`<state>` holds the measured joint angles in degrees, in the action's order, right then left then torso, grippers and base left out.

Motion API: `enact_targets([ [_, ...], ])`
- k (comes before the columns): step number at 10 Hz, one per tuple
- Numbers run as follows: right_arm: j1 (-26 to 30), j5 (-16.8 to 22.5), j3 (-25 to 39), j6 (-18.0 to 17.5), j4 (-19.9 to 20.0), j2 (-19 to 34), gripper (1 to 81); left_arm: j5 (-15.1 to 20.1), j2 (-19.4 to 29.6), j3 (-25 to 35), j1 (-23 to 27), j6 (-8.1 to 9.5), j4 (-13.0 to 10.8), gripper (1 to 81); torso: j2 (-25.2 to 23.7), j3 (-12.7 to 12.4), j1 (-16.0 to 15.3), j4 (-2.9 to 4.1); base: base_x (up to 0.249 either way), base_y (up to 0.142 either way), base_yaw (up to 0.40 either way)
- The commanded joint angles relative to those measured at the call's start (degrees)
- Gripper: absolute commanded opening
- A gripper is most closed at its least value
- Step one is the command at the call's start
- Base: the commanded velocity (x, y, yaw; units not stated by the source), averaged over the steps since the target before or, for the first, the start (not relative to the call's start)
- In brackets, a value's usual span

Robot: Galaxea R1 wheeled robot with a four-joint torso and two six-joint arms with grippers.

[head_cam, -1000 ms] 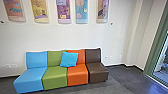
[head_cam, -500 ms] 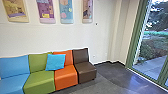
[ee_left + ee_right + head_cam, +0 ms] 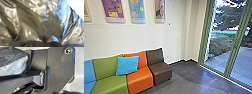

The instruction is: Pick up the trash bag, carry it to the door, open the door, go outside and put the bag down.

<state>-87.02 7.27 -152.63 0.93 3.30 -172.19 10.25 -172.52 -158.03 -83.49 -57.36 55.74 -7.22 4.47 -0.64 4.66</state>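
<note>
Trash bag [image 3: 30, 22]: dark, glossy, heavily creased, close up at left wrist camera. Also seen at right wrist camera, probably as part of same load: dark film [image 3: 13, 56] over pale crumpled plastic [image 3: 16, 68], near robot's own plate [image 3: 60, 72]. Judged as being carried close to body. Unable to tell opening or grip of left end effector; likewise for right end effector.

Head view, left to right: blue seat [image 3: 89, 75], cut by frame edge; green seat [image 3: 110, 77]; blue cushion [image 3: 127, 65] leaning against backrests; orange seat [image 3: 139, 77]; brown seat [image 3: 159, 70] at end of row. Posters [image 3: 114, 11] on pale wall [image 3: 129, 37] above. At right, beyond dark floor [image 3: 191, 75], tall glazing [image 3: 220, 47] with green frame [image 3: 231, 50]; far side, paving [image 3: 219, 60] and greenery.

Change: view swung rightward, with less of blue seat and much more of glazing and paving than a moment ago. Read as robot turning, not as furniture shifting. For task: heading brought nearer to likely way out; still indoors, carrying stage. Unable to identify door leaf or handle. Possible risk: loose film snagging during turn.
</note>
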Motion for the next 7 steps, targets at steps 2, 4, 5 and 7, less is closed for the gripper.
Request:
enact_targets([
  [2,3.1,3.5,0.1,0.1,-0.2,0.0,81.1,4.7,0.2,0.1,3.5,-0.48,-0.1,1.0,0.0,0.0,0.0,0.00,0.000,0.000,-0.291],
  [4,3.0,3.5,0.1,0.1,-0.1,0.0,81.1,4.7,0.3,0.1,3.6,-0.48,-0.1,1.0,0.0,0.0,0.0,0.00,0.000,0.000,-0.287],
  [5,3.0,3.5,0.1,0.1,-0.1,0.0,81.1,4.7,0.4,0.1,3.6,-0.48,0.0,1.0,0.0,0.0,0.0,0.00,0.000,0.000,-0.287],
  [7,3.0,3.5,0.1,0.1,-0.1,0.0,81.1,4.7,0.4,0.1,3.6,-0.48,0.0,1.0,0.0,0.0,0.0,0.00,0.000,0.000,-0.281],
])
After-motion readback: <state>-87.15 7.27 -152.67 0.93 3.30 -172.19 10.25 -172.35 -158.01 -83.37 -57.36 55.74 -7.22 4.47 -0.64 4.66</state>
